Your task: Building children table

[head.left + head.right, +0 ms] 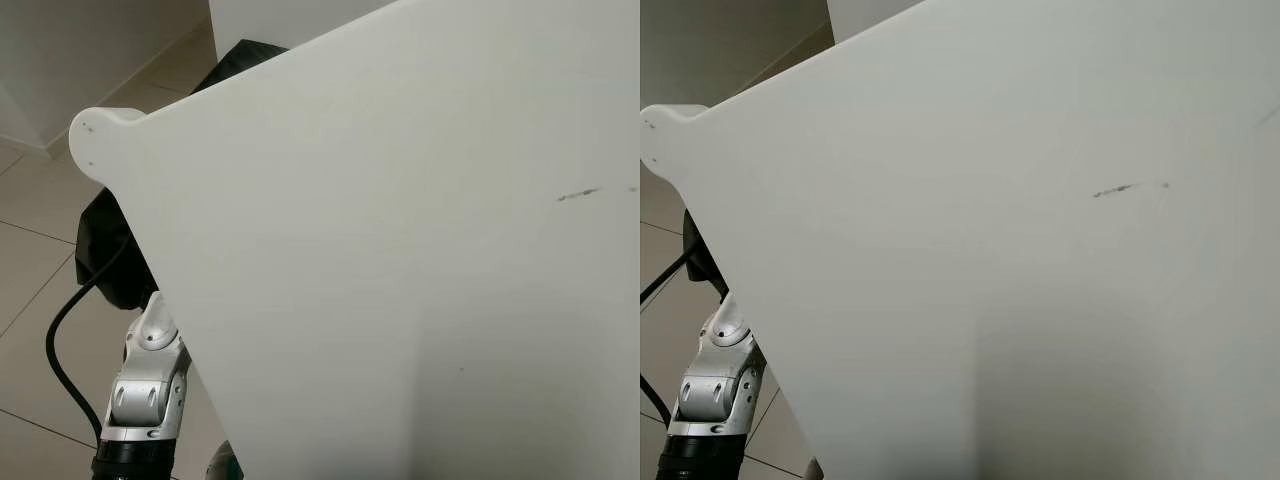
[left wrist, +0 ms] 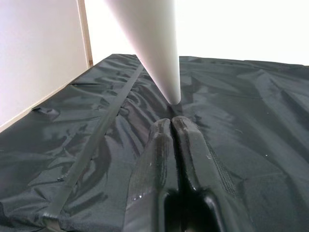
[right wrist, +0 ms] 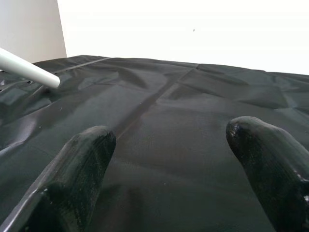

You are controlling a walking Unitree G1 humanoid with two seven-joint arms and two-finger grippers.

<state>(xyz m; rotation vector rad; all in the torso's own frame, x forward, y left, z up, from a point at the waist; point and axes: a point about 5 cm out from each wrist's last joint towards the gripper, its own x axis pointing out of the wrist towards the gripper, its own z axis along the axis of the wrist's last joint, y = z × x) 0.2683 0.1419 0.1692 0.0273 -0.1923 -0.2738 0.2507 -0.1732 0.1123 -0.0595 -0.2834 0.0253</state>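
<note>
Left eye view: white tabletop panel (image 1: pixel 400 250) above black fabric (image 2: pixel 251 111).

- Table panel (image 1: pixel 400 250): white, smooth, matt, one faint scuff
- Black sheet (image 3: pixel 159 145): woven cloth, creased, slight sheen
- Left arm (image 1: pixel 145 395): silver, glossy
- Floor tiles (image 1: pixel 30 300): smooth

Floor is pale beige tile (image 1: pixel 40 270) with thin dark grout lines, and it meets a plain off-white wall (image 1: pixel 70 50) along a low white skirting board (image 1: pixel 30 140) at the far left. There's a crinkly black fabric sheet (image 2: pixel 251 125) with a stitched strap running across it spread out low down, its far edge right up against a white wall (image 2: pixel 34 58). Light's bright and washed out behind it.
</note>
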